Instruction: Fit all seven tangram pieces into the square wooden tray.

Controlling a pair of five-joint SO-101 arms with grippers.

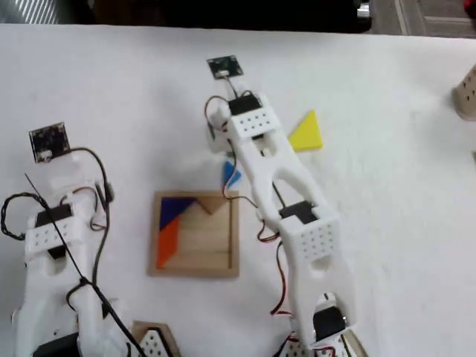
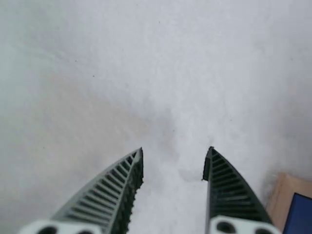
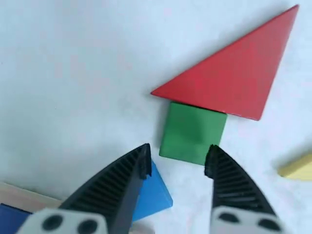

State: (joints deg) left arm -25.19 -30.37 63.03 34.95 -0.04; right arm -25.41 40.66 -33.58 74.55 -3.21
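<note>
The square wooden tray [image 1: 195, 262] lies between the two arms. In it are a dark blue piece [image 1: 175, 209], an orange piece [image 1: 168, 242] and a brown triangle [image 1: 213, 204]. My right gripper [image 3: 178, 161] is open, just above the near edge of a green square [image 3: 192, 130]. That square touches a red triangle [image 3: 234, 83]. A light blue triangle [image 3: 155, 196] lies by one finger, close to the tray's corner [image 3: 14, 197]. A yellow triangle [image 1: 306, 132] lies right of the right arm [image 1: 286, 182]. My left gripper [image 2: 174, 158] is open over bare cloth, left of the tray's corner [image 2: 285, 192].
A white cloth covers the table. The left arm [image 1: 52, 238] stands left of the tray with loose cables around it. A tan perforated object [image 1: 467, 93] sits at the far right edge. Dark surroundings lie beyond the table's far edge.
</note>
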